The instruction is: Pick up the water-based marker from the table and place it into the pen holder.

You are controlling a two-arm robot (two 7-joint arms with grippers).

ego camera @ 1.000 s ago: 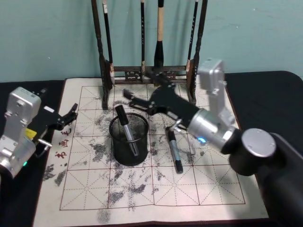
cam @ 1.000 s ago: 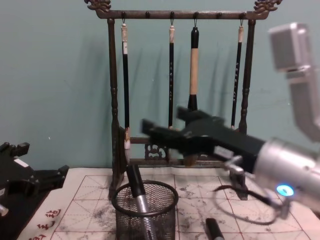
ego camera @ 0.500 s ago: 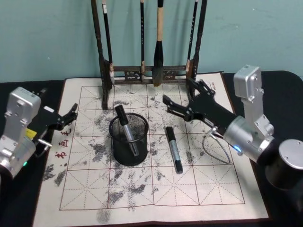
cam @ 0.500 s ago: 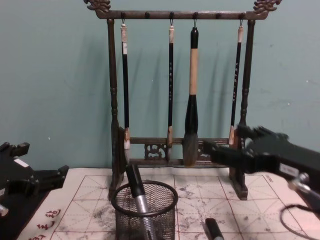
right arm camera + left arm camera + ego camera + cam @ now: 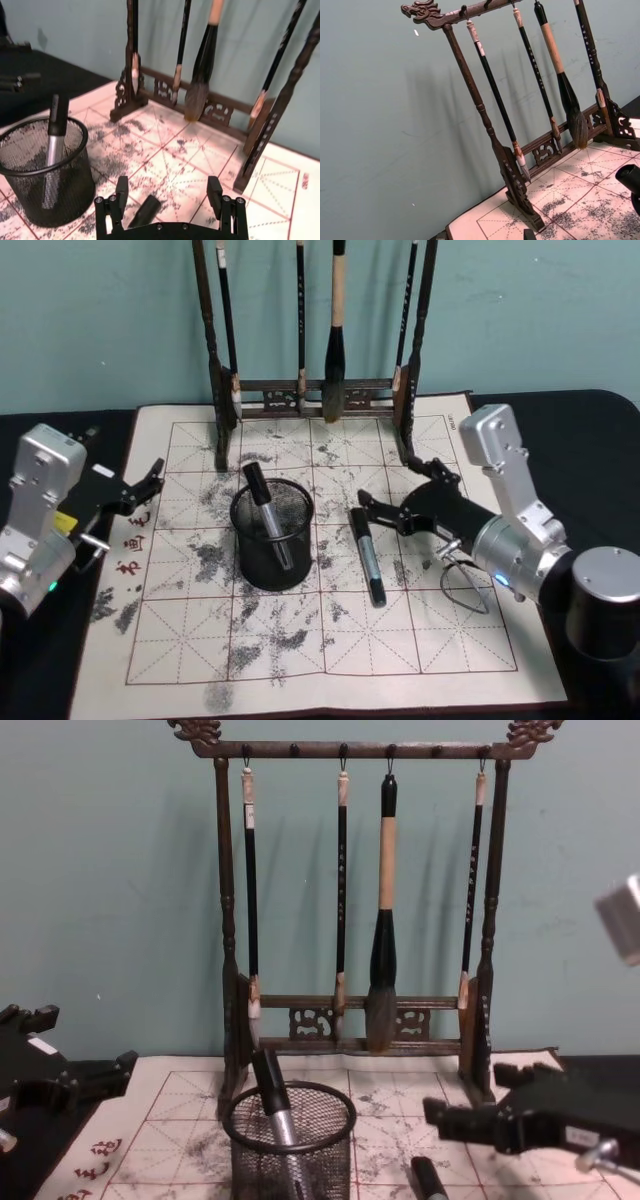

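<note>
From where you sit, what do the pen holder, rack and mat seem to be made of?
Pen holder: black metal wire mesh, seemingly; a marker inside shows through. Rack: dark carved wood, likely, with a slight sheen. Mat: cream paper or felt, matte, ink-stained.

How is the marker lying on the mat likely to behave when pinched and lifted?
The marker looks like a stiff round barrel, so it should lift without bending but may roll on the flat mat if nudged. It seems slim and probably light; its smooth body could slip in the open right gripper near its far end.
</note>
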